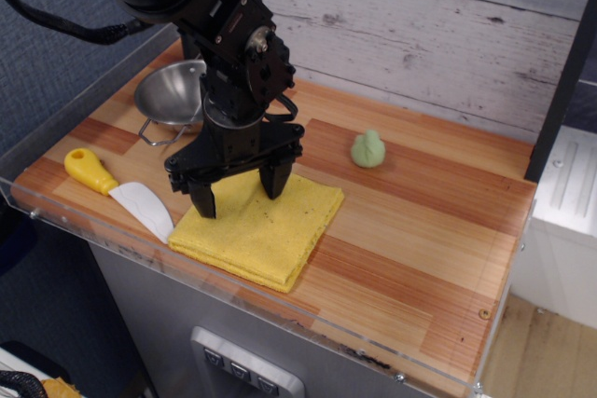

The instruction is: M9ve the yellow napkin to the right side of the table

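One view is given, looking down across the table [410,230] from its front edge. The yellow napkin [266,230] is seen lying flat and folded near the front rim, on the left-centre part of the planks, with most of the right half of the surface bare beyond it. The gripper [239,189] is held directly above the napkin's back-left portion, its jaws spread wide and nothing pinched between them; the fingertips are seen close to the cloth, though whether contact is made cannot be told. A white spatula [121,191] with a yellow handle is laid just beside the napkin's left edge, a steel bowl [173,98] is placed behind the arm, and a small green object [368,149] is set well apart toward the back.

Several risks can be judged from here. Only the top layer of the thick fold may be caught if the jaws are closed too shallowly, so the cloth could be unfolded or dropped in transit. The spatula blade could be nudged by the left finger. The front rim could also be snagged if the napkin is dragged rather than lifted.
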`<move>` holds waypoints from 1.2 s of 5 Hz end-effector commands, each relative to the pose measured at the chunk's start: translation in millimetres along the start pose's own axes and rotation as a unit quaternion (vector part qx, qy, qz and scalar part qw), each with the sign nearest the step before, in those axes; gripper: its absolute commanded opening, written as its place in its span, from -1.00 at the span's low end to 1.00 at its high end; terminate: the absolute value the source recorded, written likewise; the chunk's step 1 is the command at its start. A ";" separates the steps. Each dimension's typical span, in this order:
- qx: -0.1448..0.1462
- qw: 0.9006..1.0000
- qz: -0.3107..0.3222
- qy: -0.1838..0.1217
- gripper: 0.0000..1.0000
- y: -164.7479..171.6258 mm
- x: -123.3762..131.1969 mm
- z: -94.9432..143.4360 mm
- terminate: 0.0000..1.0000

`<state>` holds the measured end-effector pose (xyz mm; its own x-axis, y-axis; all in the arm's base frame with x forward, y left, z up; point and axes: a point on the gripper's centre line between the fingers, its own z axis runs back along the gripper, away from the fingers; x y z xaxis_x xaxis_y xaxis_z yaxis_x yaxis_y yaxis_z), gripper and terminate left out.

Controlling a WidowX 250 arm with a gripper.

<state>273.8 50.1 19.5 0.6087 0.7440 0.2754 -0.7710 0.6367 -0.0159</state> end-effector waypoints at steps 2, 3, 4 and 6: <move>-0.017 0.999 0.015 0.049 1.00 -10.2 -9.4 2.8 -1.00; -0.018 0.999 -0.002 0.041 1.00 -20.0 -12.2 8.8 -1.00; -0.020 0.999 -0.017 0.031 1.00 -33.0 -19.1 13.5 -1.00; -0.029 0.998 -0.053 0.022 1.00 -61.5 -41.4 21.0 -1.00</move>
<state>289.3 -25.7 19.4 0.7047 0.6763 0.2145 -0.6890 0.7245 -0.0208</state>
